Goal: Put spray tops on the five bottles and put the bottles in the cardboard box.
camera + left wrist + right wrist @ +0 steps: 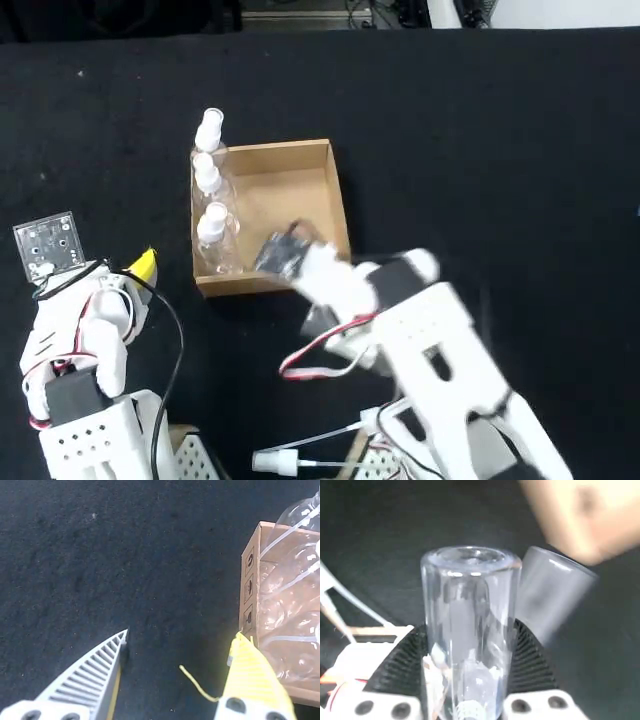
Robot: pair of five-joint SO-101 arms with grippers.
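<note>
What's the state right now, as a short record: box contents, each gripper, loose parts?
box: cardboard box, open, on the black table
in box: three capped bottles lying in a row along one wall, the farthest poking over the rim
right gripper: shut on a clear bottle, over the table just in front of the box
left gripper: open, empty, just outside the box
loose: two spray tops lying on the table near the arm bases
</note>
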